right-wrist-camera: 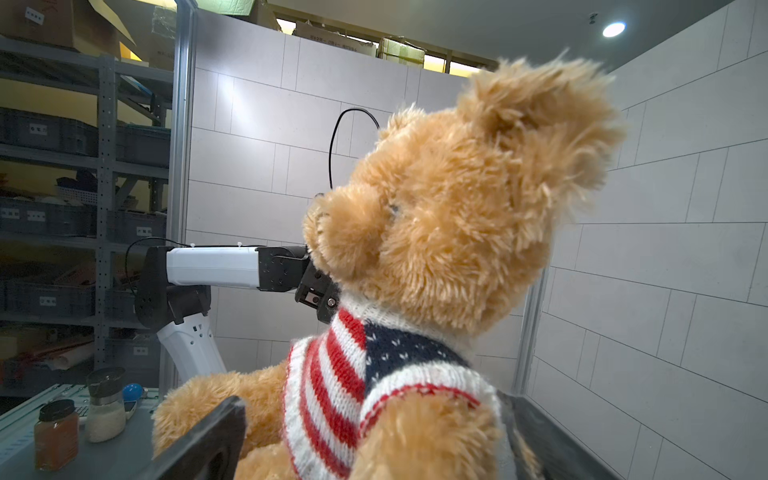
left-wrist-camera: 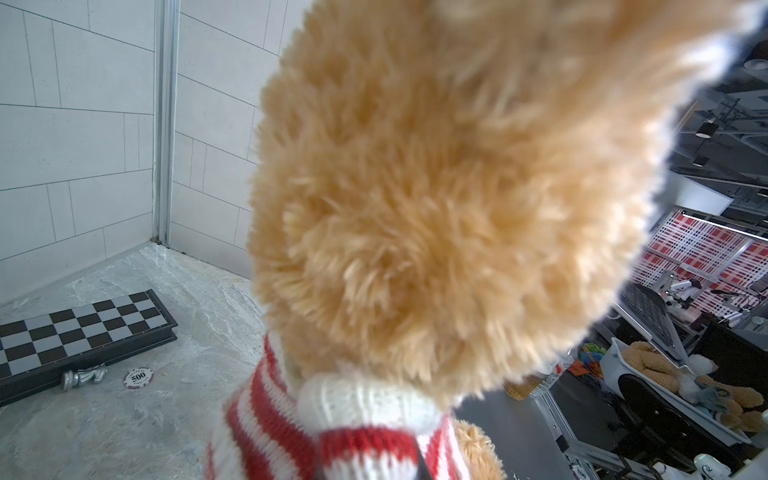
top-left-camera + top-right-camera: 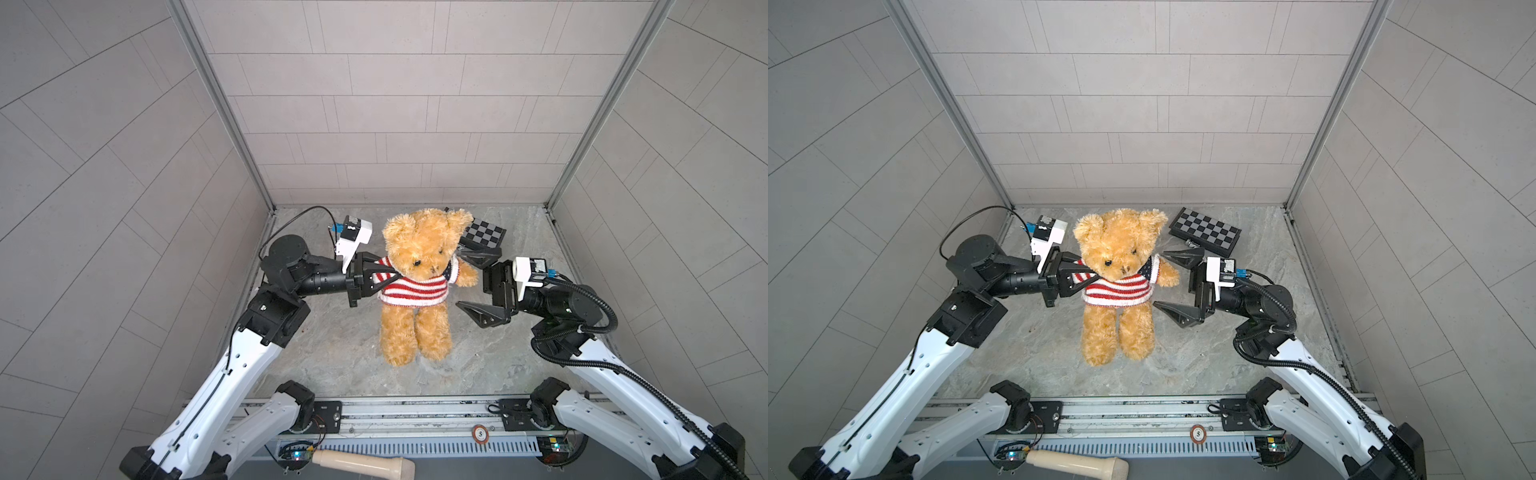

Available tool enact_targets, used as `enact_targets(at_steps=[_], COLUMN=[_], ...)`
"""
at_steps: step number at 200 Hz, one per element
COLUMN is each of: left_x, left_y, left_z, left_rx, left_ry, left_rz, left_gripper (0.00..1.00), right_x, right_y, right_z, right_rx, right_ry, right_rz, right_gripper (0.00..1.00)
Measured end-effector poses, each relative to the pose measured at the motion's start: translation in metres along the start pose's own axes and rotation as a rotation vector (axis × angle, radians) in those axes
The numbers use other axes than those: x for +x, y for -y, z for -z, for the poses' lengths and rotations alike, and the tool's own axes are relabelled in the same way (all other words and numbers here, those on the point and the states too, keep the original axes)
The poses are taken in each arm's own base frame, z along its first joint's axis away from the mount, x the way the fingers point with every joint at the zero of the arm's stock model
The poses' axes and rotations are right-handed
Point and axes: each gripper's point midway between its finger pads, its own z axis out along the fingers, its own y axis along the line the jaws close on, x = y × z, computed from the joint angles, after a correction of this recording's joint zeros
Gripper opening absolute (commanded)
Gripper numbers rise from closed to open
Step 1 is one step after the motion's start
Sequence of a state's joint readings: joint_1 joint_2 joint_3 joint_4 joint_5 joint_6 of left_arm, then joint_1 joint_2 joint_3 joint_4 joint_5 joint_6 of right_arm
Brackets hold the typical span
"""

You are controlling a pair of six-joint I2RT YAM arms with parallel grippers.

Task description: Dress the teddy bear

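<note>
Two top views first: in both, the teddy bear [image 3: 419, 249] is upright mid-table between the arms, striped sweater [image 3: 415, 289] already over its torso. The left gripper [image 3: 387, 276] is pinched tight on the knit at the bear's shoulder. The right gripper [image 3: 459, 278] is spread wide around the bare paw, gripping nothing. The left wrist view is mostly fluffy head [image 2: 457, 187] and white collar, with a chessboard [image 2: 83, 328] on the table behind. In the right wrist view the armhole sits around the near arm; I can't tell about the far one. My guess: it's light, squishy and floppy, and the fur slips. So grab knit hem or a limb close to the body.
</note>
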State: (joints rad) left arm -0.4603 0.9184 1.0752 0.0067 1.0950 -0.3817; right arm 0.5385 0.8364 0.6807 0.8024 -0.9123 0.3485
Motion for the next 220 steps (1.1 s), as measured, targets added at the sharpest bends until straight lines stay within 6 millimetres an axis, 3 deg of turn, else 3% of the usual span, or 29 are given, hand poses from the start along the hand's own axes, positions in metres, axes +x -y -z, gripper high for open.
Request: enact_targets(at_steps=[33, 52, 68, 97, 126, 138, 159, 182, 220], left_x=[0.004, 0.009, 0.014, 0.022, 0.026, 0.029, 0.034, 0.038, 0.027], left_y=[0.002, 0.006, 0.011, 0.011, 0.002, -0.005, -0.017, -0.025, -0.019], left_z=[0.0, -0.002, -0.005, -0.009, -0.009, -0.009, -0.007, -0.002, 0.007], left_rx=[0.015, 0.038, 0.06, 0.06, 0.005, -0.03, -0.099, -0.17, -0.217], left_ry=[-0.007, -0.025, -0.041, -0.062, -0.072, -0.081, -0.098, -0.119, -0.131], left_rz=[-0.001, -0.018, -0.037, -0.072, -0.102, -0.098, -0.091, -0.084, -0.131], left_gripper=[0.0, 0.0, 0.0, 0.0, 0.55, 0.71, 0.99, 1.0, 1.0], right_x=[0.013, 0.022, 0.029, 0.034, 0.038, 0.043, 0.054, 0.064, 0.095], right_y=[0.014, 0.015, 0.01, -0.002, -0.003, -0.003, 0.0, 0.011, 0.038], right_z=[-0.01, -0.02, -0.029, -0.037, -0.034, -0.031, -0.024, -0.013, 0.0], right_rx=[0.046, 0.034, 0.005, -0.053, -0.033, -0.002, 0.071, 0.174, 0.304], right_ry=[-0.033, -0.047, -0.058, -0.068, -0.081, -0.108, -0.164, -0.236, -0.384], right_rz=[-0.019, -0.034, -0.054, -0.041, 0.007, 0.036, 0.106, 0.196, 0.259], right_gripper=[0.99, 0.91, 0.78, 0.36, 0.09, 0.0, 0.0, 0.0, 0.0])
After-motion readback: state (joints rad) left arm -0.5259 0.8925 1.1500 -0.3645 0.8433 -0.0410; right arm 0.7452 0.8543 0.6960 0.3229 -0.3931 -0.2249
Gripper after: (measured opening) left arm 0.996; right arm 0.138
